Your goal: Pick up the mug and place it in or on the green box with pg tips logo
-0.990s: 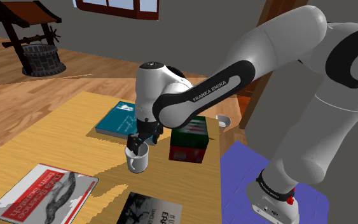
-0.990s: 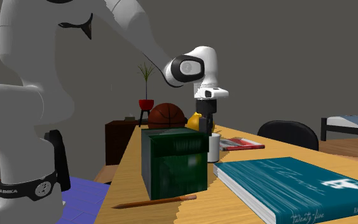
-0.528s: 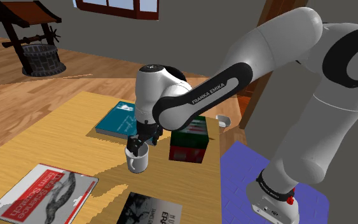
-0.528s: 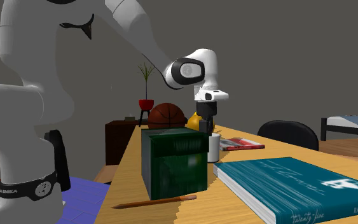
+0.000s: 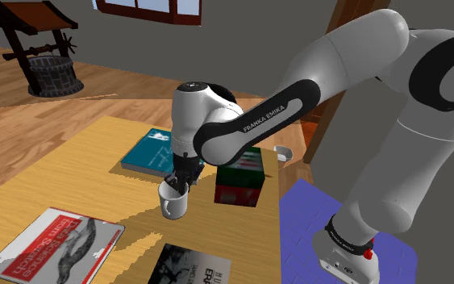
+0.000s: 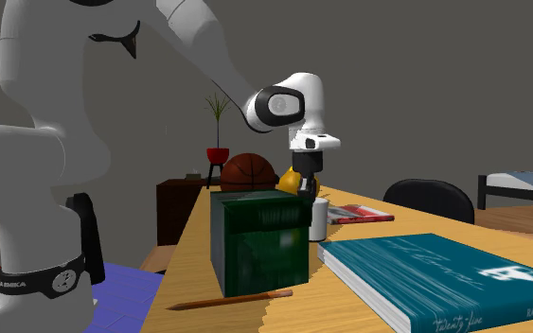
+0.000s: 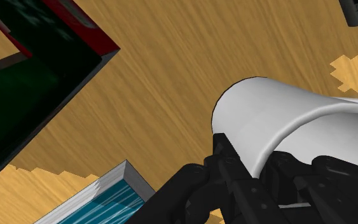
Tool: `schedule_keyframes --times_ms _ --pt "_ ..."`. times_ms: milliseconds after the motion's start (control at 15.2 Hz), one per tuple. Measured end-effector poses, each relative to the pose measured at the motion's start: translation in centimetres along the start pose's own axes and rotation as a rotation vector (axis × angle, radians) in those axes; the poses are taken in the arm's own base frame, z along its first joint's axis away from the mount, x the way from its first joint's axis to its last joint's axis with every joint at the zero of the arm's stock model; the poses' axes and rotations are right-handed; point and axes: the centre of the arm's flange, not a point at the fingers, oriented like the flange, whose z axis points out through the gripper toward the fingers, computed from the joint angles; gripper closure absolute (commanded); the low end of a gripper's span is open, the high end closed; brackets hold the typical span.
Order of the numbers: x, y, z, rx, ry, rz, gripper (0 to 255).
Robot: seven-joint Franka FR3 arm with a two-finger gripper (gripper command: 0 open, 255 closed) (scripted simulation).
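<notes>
Mug: We find the white mug [image 5: 173, 202] [image 6: 318, 219] [image 7: 279, 121] directly beneath the gripper, with its open mouth turned up toward the hand.
Gripper: The black gripper [image 5: 177, 181] [image 6: 307, 189] [image 7: 254, 175] points down into the mug's rim. Its fingers [image 7: 199, 188] are closed onto the mug's wall, one outside and one inside, so the mug is in its hold.
Mug support: We cannot tell whether the mug's base touches the table or hangs just above it.
Green box: The green box [image 5: 241, 177] [image 6: 259, 241] [image 7: 31, 83], dark green with red edging, stands just beside the gripper on the stand's side. It is close to the mug but apart from it.
Table: The wooden table [image 5: 72, 177] [image 6: 349, 317] [image 7: 171, 76] lies under the gripper and carries everything listed here.
Teal book: A teal book [image 5: 148, 152] [image 6: 435, 274] [image 7: 101, 197] lies flat near the gripper, apart from the mug.
Pencil: A pencil [image 6: 231, 300] lies on the table at the foot of the box, on the face turned away from the gripper.
Magazine: A red-and-white magazine [image 5: 52, 242] lies flat, well apart from the gripper, on the side opposite the teal book.
Dark book: A dark book [image 5: 193, 266] lies next to the magazine, also well apart from the gripper.
Arm: The white arm [image 5: 362, 97] [image 6: 37, 142] bends over the box to reach the mug.
Floor: A blue mat [image 5: 306, 234] lies below the stand.
Background: A stone well [image 5: 43, 48] and a basketball [image 6: 250, 172] stand far beyond the gripper.
</notes>
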Motion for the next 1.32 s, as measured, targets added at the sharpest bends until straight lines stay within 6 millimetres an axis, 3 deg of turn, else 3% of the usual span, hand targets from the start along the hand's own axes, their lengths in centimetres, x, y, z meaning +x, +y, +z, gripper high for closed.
schedule_keyframes --times_ms 330,1320 --pt "0.0 -0.1 -0.6 0.0 0.0 0.0 255" --pt "0.2 -0.6 -8.4 0.0 0.0 0.0 255"
